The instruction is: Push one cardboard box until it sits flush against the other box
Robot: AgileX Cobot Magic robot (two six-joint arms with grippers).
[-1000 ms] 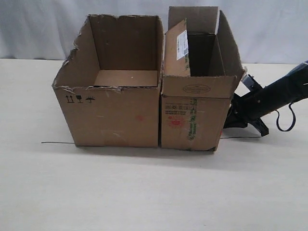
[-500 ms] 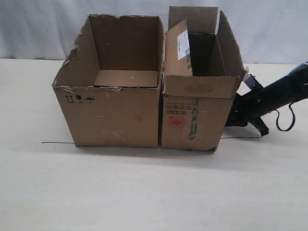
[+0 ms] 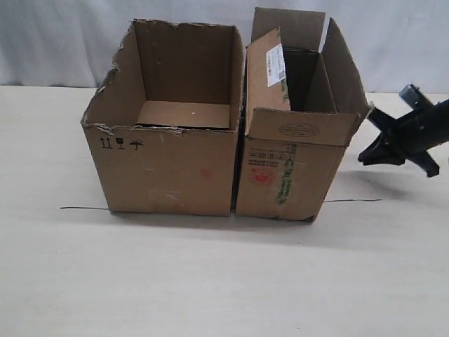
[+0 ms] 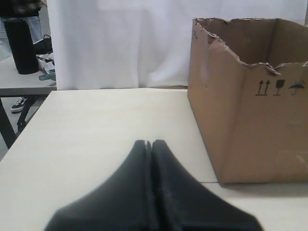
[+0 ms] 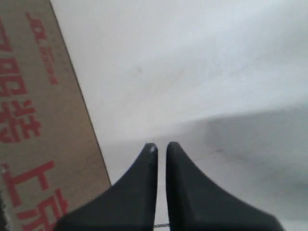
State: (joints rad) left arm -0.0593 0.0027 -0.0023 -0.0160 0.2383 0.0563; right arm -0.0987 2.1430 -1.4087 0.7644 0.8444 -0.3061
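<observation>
**Sitting side by side: two cartons, right arm clear of both**

The narrower cardboard box (image 3: 287, 165), flaps upright with a white label (image 3: 275, 64) on one flap, is seen just past the tips of the right gripper (image 3: 365, 157). It is apart from them, with a strip of bare table (image 3: 210, 281) between. In the right wrist view its side with red print is seen close beside the fingers, untouched. The right fingers are held narrow, with only a thin slit between them and nothing gripped.

The wider box (image 3: 168, 158), with a ragged rim and no flaps, is placed on the far side of the narrower one from the right fingertips. The facing walls are set close together, top to bottom. A thin dark seam is seen between them at the front, so full contact cannot be told.

The left gripper (image 4: 148, 143) is shown only in its own wrist view, fingers pressed together, nothing held. The wider box is found ahead of those tips and off to one side, well apart. Arrow, glass and umbrella symbols (image 4: 281, 87) are printed near its top corner.
</observation>
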